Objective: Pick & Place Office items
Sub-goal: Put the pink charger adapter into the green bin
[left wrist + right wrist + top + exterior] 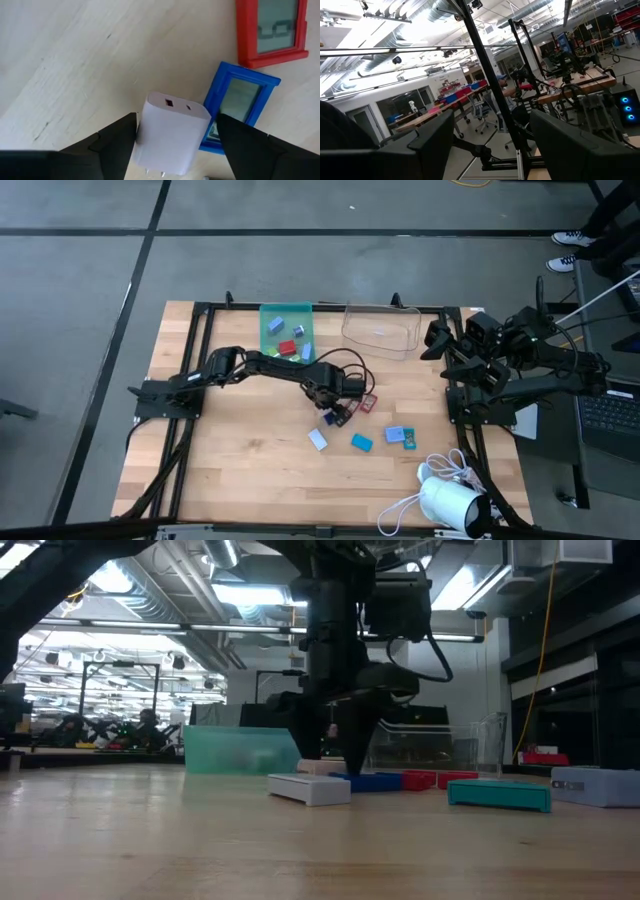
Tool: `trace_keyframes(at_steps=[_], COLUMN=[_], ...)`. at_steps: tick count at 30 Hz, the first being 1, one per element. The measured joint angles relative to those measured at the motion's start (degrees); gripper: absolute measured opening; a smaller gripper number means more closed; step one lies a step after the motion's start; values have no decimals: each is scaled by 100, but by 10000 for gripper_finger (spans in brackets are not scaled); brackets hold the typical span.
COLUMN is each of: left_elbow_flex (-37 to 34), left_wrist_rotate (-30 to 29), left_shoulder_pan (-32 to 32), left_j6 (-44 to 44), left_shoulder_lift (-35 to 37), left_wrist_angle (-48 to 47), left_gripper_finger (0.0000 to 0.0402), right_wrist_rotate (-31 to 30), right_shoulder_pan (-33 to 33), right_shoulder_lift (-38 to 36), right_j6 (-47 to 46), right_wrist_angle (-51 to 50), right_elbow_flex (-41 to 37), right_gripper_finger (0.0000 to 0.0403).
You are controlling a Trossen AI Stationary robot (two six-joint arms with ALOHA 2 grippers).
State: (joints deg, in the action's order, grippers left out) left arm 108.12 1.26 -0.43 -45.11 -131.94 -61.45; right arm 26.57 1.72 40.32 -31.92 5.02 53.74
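Observation:
My left gripper [335, 402] is open, low over the middle of the table, pointing down. In the left wrist view [176, 120] its fingers stand on either side of a white charger block [172, 134] that lies on the wood; I cannot tell whether they touch it. A blue framed piece [240, 102] lies against the block, with a red framed piece [272, 32] beyond it. White [317, 439], teal [361, 443] and grey-blue [395, 434] pieces lie nearer the front. My right gripper [440, 340] waits open at the table's right edge.
A teal tray [268, 315] holding several small pieces stands at the far middle, with a clear plastic bin [381, 328] to its right. A white device with a cable [445, 500] sits at the front right corner. Bare wood lies at the front left.

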Motion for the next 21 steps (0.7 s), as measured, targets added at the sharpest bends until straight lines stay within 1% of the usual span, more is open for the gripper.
trace_keyframes(at_steps=[4,8,11,17,21], left_elbow_flex=[2,2,2,2,2], left_wrist_rotate=[17,448,515,480,228], left_shoulder_pan=[-2,16,-16,-33,7], left_j6=[81,137,221,296,456], left_shoulder_lift=[0,11,57,110,133], left_wrist_angle=[-17,-39,-66,-372,-419], left_gripper_finger=[268,268,268,267,268], right_wrist_rotate=[0,0,0,-18,-20], right_shoulder_pan=[0,0,0,0,-2], right_shoulder_lift=[0,0,0,0,0], right_j6=[0,0,-2,-11,-22], right_wrist_angle=[-8,-9,-7,-2,0], right_elbow_flex=[0,0,0,0,0], right_gripper_finger=[267,267,267,267,267])
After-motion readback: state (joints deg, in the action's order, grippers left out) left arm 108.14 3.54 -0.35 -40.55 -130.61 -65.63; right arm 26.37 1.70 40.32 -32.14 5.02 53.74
